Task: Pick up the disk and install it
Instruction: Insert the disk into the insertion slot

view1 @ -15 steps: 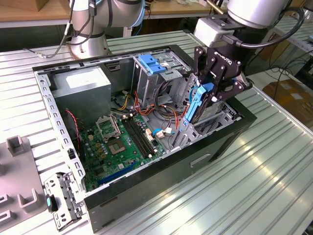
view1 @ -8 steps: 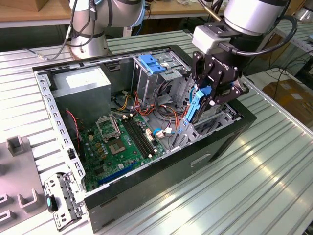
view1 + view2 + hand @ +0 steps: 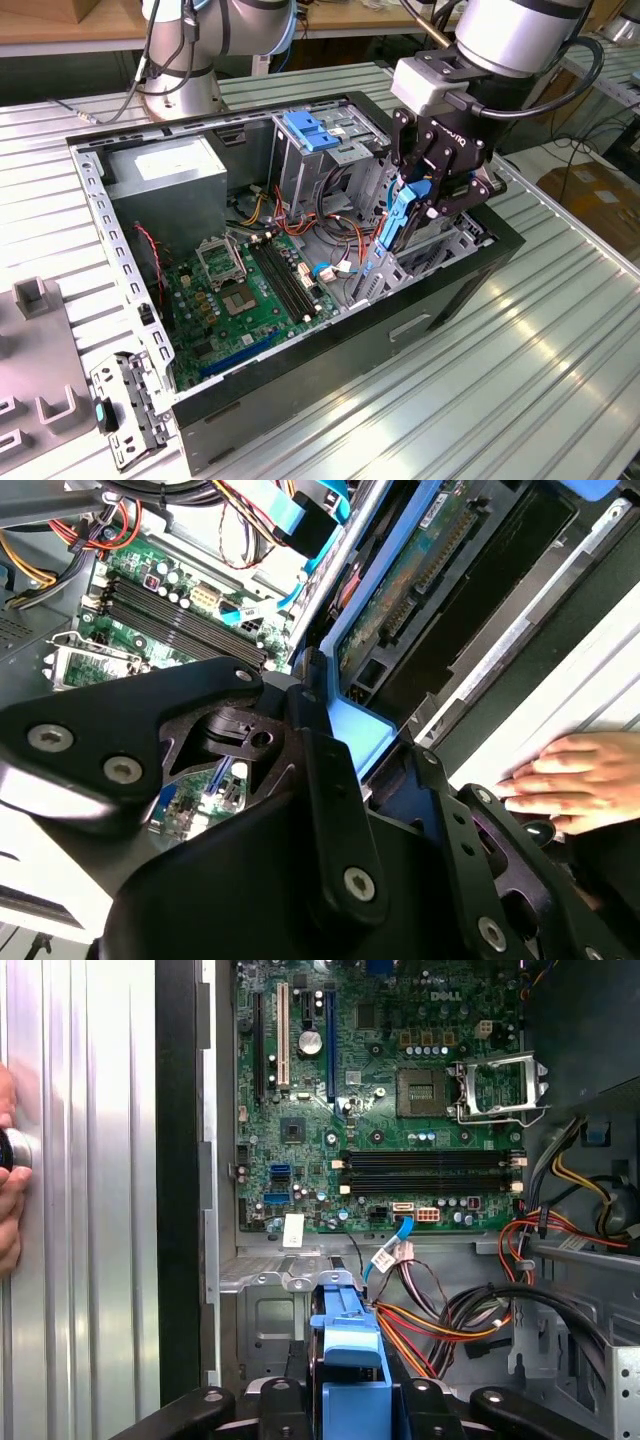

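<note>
The disk (image 3: 398, 222) hangs on edge in my gripper (image 3: 420, 200), which is shut on its bright blue carrier rail. It stands nearly upright over the drive bay at the corner of the open computer case (image 3: 450, 290) on the exterior view's right, with its lower end down among the bay's metal walls. In the first wrist view the blue rail (image 3: 350, 1355) sits between my black fingers (image 3: 272, 1400), above the bay floor. In the second wrist view the disk's green circuit-board side (image 3: 420, 570) and blue rail (image 3: 362, 732) run away from the gripper into the bay.
Inside the case lie the green motherboard (image 3: 250, 290), a grey power supply (image 3: 165, 170), a blue-topped drive cage (image 3: 312, 130) and loose red, yellow and blue cables (image 3: 440, 1315). A person's hand (image 3: 570, 775) rests on the table beside the case. A grey bracket (image 3: 125, 405) lies outside it.
</note>
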You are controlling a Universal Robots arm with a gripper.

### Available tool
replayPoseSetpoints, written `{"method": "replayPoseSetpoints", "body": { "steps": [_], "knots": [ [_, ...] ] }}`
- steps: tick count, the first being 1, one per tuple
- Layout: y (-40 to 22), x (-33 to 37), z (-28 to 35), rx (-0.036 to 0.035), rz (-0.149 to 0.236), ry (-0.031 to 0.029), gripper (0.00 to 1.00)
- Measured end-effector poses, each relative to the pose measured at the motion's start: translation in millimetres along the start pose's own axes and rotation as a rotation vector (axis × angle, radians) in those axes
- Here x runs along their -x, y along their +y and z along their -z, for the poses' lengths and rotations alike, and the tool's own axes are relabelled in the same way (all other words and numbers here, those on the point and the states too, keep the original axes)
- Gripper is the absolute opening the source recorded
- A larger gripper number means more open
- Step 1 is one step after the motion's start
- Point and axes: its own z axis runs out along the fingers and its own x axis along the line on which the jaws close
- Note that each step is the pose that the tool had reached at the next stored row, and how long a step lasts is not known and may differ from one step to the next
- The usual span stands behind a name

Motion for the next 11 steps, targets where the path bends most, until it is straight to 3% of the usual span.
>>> {"method": "replayPoseSetpoints", "body": {
  "steps": [9, 11],
  "knots": [
    [0.0, 0.0, -0.5, 0.0005, 0.000, -0.0001, 0.37],
    [-0.1, -0.3, -3.7, 0.0006, 0.000, -0.0001, 0.37]
  ]
}}
